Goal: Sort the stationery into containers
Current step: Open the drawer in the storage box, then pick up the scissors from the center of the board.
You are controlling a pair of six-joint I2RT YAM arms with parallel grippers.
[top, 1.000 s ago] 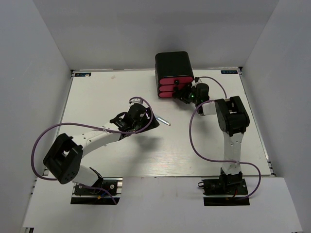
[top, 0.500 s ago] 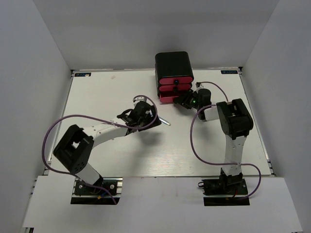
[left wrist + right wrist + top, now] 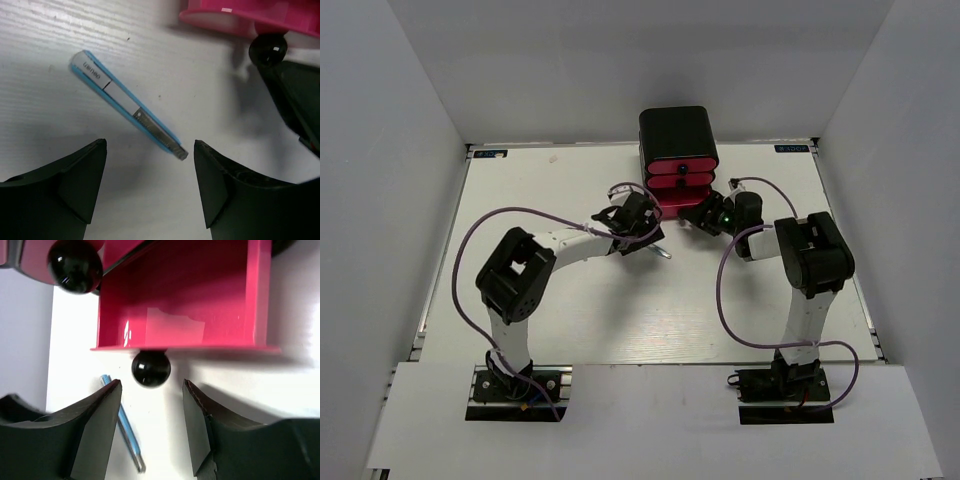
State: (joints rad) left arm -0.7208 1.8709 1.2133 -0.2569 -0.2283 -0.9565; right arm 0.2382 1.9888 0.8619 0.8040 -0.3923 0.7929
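On table (image 3: 45, 125): slim blue-edged white cutter (image 3: 127, 105), grey tip.

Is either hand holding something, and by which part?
Nothing: the left hand gapes over the blue cutter; the right hand stands open by the drawer knob.

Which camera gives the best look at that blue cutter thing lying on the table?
The left wrist view. There the blue cutter lies whole and sharp, with its printing and metal tip visible. The right wrist view shows it blurred and off to one side. The top external view shows it only as a tiny sliver.
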